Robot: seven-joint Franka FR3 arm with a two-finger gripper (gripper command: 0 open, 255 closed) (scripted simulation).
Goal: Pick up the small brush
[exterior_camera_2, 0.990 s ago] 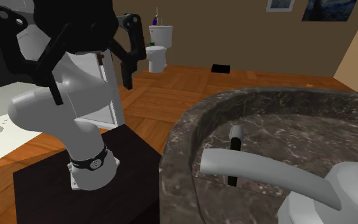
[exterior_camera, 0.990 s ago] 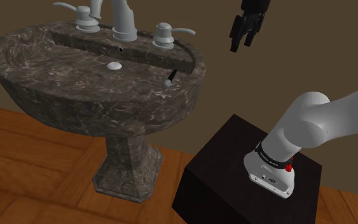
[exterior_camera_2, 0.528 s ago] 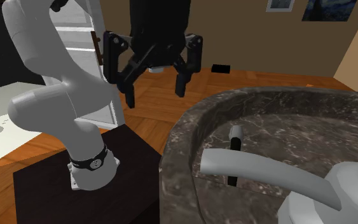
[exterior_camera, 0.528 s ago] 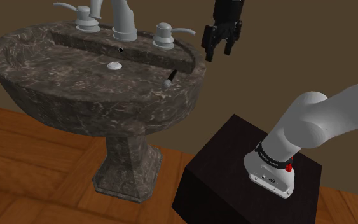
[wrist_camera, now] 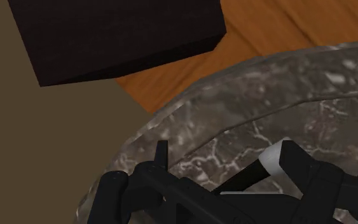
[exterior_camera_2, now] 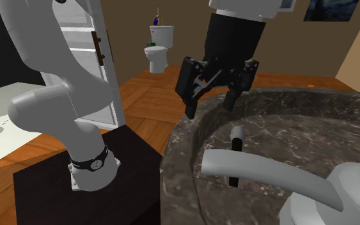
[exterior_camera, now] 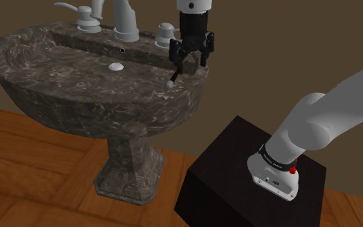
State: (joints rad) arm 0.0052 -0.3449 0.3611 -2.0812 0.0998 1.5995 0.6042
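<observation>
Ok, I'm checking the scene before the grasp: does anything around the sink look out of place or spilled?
Only the small brush: it lies loose in the basin of the marble sink, beside the end of the faucet ledge, not in a holder. Nothing looks spilled or broken. The open tool hovers above it.

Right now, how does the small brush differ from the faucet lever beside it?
The small brush is black with a pale end; the faucet lever is grey all over. The brush rests in the sink basin; the lever is mounted on a base. Both are slender.
</observation>
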